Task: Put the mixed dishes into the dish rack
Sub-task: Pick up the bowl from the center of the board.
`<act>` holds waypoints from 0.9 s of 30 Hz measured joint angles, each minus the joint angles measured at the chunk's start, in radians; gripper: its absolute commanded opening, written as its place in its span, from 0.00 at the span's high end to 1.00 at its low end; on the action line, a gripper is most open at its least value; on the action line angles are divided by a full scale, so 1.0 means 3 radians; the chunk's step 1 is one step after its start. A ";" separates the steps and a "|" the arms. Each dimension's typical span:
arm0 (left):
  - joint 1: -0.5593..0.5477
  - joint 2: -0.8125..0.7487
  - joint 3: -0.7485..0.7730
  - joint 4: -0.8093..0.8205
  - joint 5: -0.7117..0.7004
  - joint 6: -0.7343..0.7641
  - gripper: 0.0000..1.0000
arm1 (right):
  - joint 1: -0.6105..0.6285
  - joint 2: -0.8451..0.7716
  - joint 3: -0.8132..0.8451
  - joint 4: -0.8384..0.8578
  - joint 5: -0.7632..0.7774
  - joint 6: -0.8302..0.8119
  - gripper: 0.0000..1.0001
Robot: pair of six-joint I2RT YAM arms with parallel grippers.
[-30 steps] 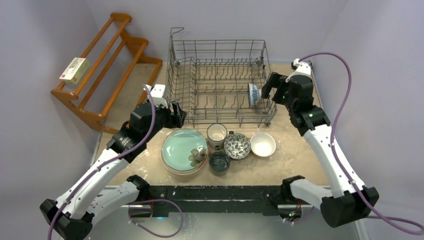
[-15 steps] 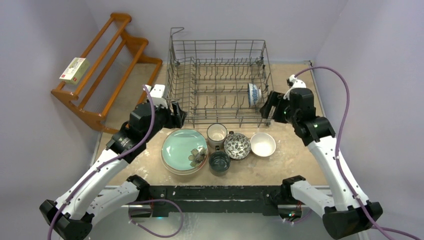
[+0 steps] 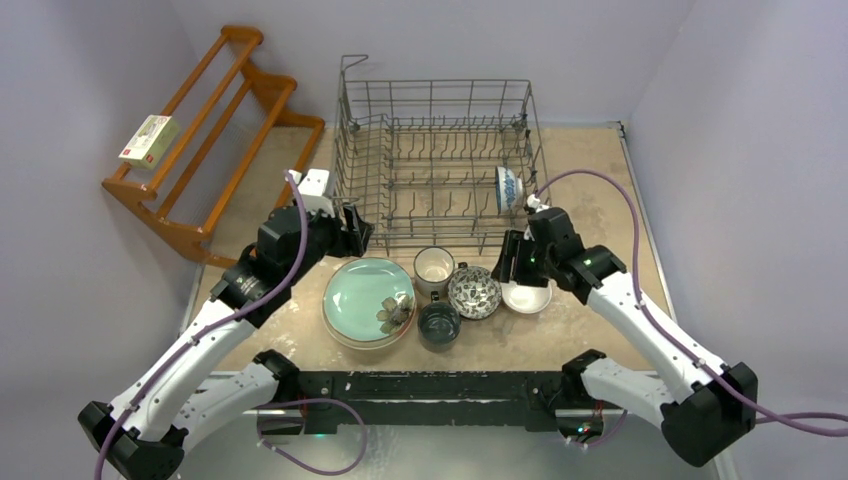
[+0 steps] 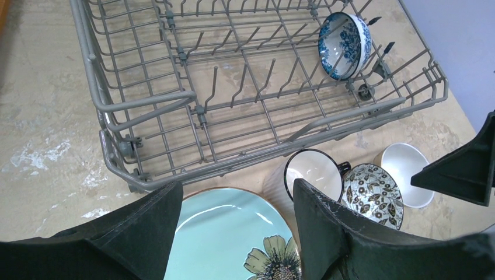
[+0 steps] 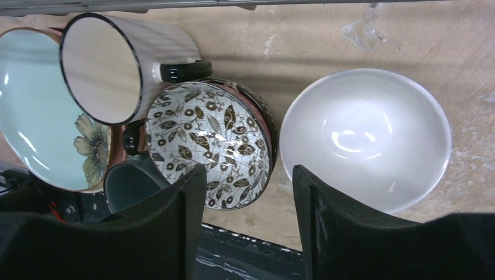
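Observation:
The grey wire dish rack (image 3: pixel 435 180) stands at the back and holds one blue patterned bowl (image 3: pixel 506 189) on edge at its right end. In front of it lie a mint green plate (image 3: pixel 368 300), a white mug (image 3: pixel 434 266), a dark teal mug (image 3: pixel 439 324), a leaf-patterned bowl (image 3: pixel 474 291) and a white bowl (image 3: pixel 526 297). My left gripper (image 3: pixel 357 228) is open and empty above the plate's far rim (image 4: pixel 227 233). My right gripper (image 3: pixel 510 262) is open and empty, hovering between the patterned bowl (image 5: pixel 207 143) and the white bowl (image 5: pixel 365 137).
A brown wooden slatted shelf (image 3: pixel 210 140) leans at the back left with a small box (image 3: pixel 148 139) on it. Walls close in on the left, back and right. The arms' black base rail runs along the near edge.
My right arm has swung from beside the rack's right end down and toward me, to above the bowls. The left arm has not moved.

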 measured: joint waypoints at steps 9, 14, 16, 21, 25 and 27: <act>0.0000 0.0001 0.0000 -0.0001 0.0000 0.0000 0.33 | 0.0069 0.0081 -0.0159 0.0103 0.0062 0.0117 0.57; 0.0000 0.0003 0.0000 -0.0001 -0.0001 0.0000 0.33 | 0.0090 0.0136 -0.0238 0.0145 0.0094 0.0125 0.60; 0.0000 0.0004 0.0000 -0.0001 0.0000 0.0000 0.33 | 0.0090 0.0160 -0.0263 0.0154 0.0127 0.0126 0.63; 0.0000 0.0010 0.0000 -0.0001 0.0000 0.0000 0.33 | 0.0099 0.0238 -0.0300 0.0206 0.0175 0.0126 0.67; 0.0000 0.0022 0.0000 -0.0001 0.0000 0.0000 0.33 | 0.0123 0.0298 -0.0305 0.0284 0.0175 0.0127 0.69; 0.0000 0.0025 0.0000 -0.0001 0.0000 0.0000 0.33 | 0.0141 0.0332 -0.0306 0.0310 0.0177 0.0127 0.69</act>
